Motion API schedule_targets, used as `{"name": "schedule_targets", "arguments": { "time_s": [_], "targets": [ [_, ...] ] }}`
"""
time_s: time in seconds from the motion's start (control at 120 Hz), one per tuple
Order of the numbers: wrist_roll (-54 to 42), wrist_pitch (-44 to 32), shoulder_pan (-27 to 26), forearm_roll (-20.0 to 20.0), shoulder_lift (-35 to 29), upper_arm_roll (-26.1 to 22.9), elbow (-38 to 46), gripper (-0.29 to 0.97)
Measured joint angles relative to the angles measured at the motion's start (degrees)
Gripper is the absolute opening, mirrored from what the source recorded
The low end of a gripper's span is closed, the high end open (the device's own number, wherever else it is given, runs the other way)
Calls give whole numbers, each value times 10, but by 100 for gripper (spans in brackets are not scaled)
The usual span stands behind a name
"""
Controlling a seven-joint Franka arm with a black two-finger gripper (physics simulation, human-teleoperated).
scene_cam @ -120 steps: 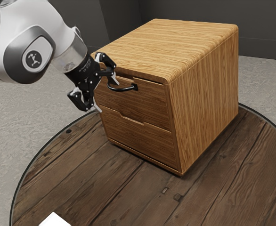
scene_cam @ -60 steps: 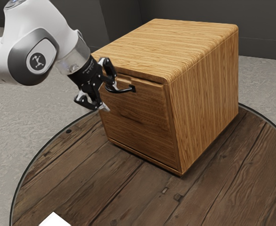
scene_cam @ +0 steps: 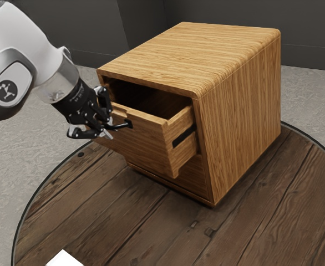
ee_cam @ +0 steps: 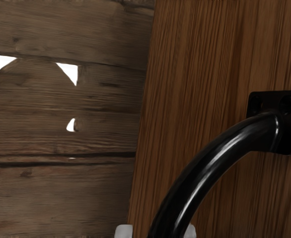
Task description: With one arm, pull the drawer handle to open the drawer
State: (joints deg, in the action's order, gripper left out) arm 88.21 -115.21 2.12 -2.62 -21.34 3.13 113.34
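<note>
A white corner point(scene_cam: 64, 259) pokes in at the lower left edge of the round plank table point(scene_cam: 151, 227). Above it, the upper drawer point(scene_cam: 146, 138) stands pulled well out of the wooden cabinet point(scene_cam: 237, 105) at frame centre, its dark cavity exposed. At left, the black gripper point(scene_cam: 108, 123) is closed, its fingers either side of the black handle point(scene_cam: 121, 126) on the drawer front. In the wrist view the handle point(ee_cam: 210, 158) curves between pale pads point(ee_cam: 123, 231). The arm point(scene_cam: 35, 55) bears a dark emblem point(scene_cam: 8, 90) on its grey joint cap.
</note>
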Motion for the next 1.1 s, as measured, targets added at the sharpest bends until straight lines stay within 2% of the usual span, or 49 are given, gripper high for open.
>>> {"name": "schedule_targets", "arguments": {
  "time_s": [0.558,0.85,1.042,1.1],
  "targets": [
    [4,6,4,20,-180,4,146,-11],
    [5,16,11,26,-237,4,181,-11],
    [5,33,10,41,-298,4,178,20],
    [5,67,-6,42,-276,2,114,32]
  ]
}}
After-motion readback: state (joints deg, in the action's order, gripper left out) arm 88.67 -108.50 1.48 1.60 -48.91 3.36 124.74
